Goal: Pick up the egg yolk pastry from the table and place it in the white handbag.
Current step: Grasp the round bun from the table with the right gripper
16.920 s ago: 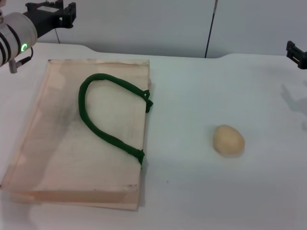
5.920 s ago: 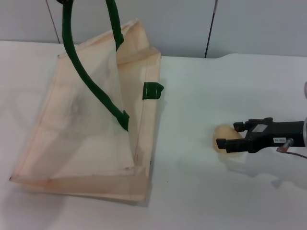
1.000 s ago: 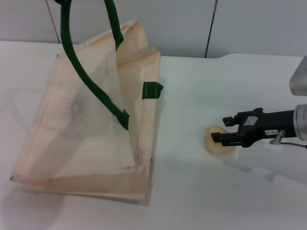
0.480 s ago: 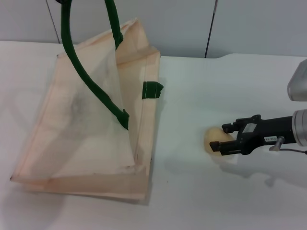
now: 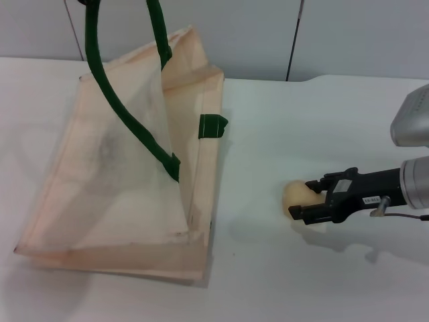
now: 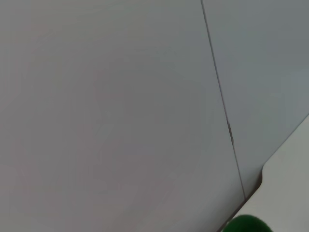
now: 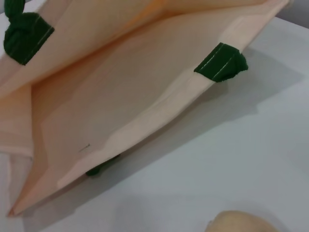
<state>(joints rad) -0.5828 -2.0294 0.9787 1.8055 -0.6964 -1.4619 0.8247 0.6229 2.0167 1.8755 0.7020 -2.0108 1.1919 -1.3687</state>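
Head view showed, at the left, the white handbag (image 5: 127,174) on the table (image 5: 268,282), with its upper side pulled up by a green handle (image 5: 120,100) that ran out of the top edge. The left gripper was not visible, but it held the handle. A green tab (image 5: 213,125) sat on the edge of the bag, and the mouth faced right, toward the pastry.

Further right, the egg yolk pastry (image 5: 295,196) was in view, well apart from the bag. The right gripper (image 5: 310,200) reached in from the right, its two dark fingers around the pastry, one on each side. Whether it gripped the pastry could not be told, and a lift was not sure.

The step in hand looked like the pick-up, though how far along was not sure. Once the pastry was gripped and raised, the right arm would probably need to carry it left to the open mouth, and let go inside.
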